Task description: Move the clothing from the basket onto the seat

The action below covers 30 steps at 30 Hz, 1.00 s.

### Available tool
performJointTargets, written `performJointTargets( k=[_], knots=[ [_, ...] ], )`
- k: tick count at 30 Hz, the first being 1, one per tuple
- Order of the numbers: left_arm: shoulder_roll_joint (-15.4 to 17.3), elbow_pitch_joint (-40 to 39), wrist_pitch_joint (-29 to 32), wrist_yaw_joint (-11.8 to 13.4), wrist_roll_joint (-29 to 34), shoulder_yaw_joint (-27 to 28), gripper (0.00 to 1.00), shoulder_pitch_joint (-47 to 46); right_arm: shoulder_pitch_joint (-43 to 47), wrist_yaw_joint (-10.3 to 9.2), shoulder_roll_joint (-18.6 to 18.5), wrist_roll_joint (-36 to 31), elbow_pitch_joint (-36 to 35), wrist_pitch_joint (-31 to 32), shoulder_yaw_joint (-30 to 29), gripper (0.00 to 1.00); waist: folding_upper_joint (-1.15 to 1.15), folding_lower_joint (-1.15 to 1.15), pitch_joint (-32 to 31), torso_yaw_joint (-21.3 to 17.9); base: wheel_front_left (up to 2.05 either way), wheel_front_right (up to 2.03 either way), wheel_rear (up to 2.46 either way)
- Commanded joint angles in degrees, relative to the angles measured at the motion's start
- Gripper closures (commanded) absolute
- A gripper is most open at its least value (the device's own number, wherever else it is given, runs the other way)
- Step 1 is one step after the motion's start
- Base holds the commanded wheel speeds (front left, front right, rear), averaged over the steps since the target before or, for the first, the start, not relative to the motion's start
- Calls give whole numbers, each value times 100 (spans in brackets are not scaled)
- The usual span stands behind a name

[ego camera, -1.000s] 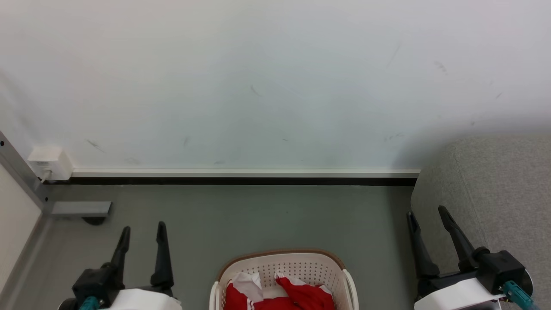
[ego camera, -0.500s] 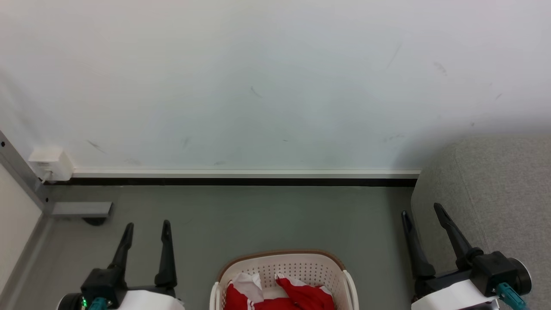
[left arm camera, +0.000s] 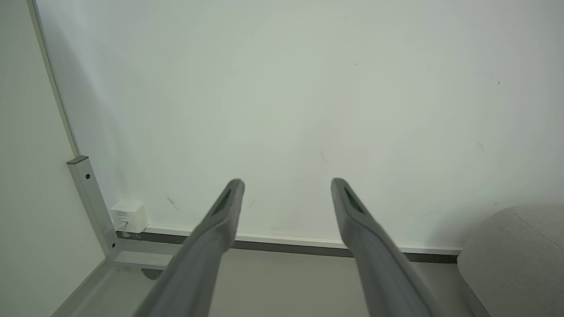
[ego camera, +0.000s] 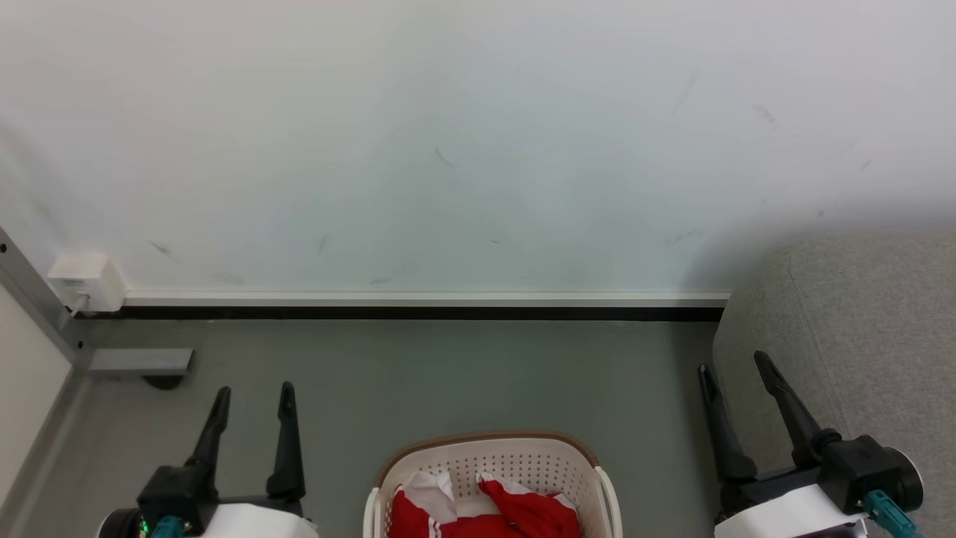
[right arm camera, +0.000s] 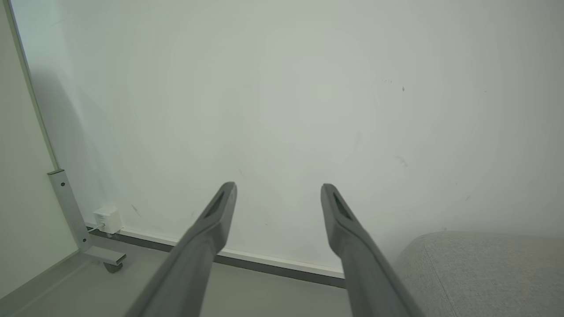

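Left gripper (ego camera: 254, 388): fingers spread wide with nothing between them, held over the floor to the left of the basket.
Right gripper (ego camera: 731, 362): fingers also spread and empty, in front of the seat's rounded end.
Wall (ego camera: 448, 149): white, lightly scuffed, ahead of both grippers.
Floor (ego camera: 448, 373): grey-green.
Seat (ego camera: 859, 321): light grey upholstery at the right, against the wall.
Basket (ego camera: 489, 436): cream with a brown rim, on the floor between the grippers.
Clothing (ego camera: 523, 512): red with white panels, crumpled inside the basket.
Wall box (ego camera: 84, 280): small, white, low at the left.
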Motion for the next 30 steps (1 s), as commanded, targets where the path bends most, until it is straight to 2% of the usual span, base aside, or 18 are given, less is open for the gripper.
performJointTargets(
  k=[1, 19, 30],
  knots=[
    [37, 6, -4, 4, -76, 23, 0, -12, -8, -12, -8, 27, -22, -17, -17, 0, 0, 0, 2, -5, 0, 0, 0],
    [36, 6, -4, 23, -129, 28, 0, -80, -70, -12, -7, 93, -21, -17, -93, 0, 0, 0, 96, -38, 0, 0, 0],
    [36, 72, -4, -11, -168, 71, 0, -204, -202, -12, -7, 98, -211, -10, -119, 0, 0, 0, 433, -306, 0, 0, 0]
  ],
)
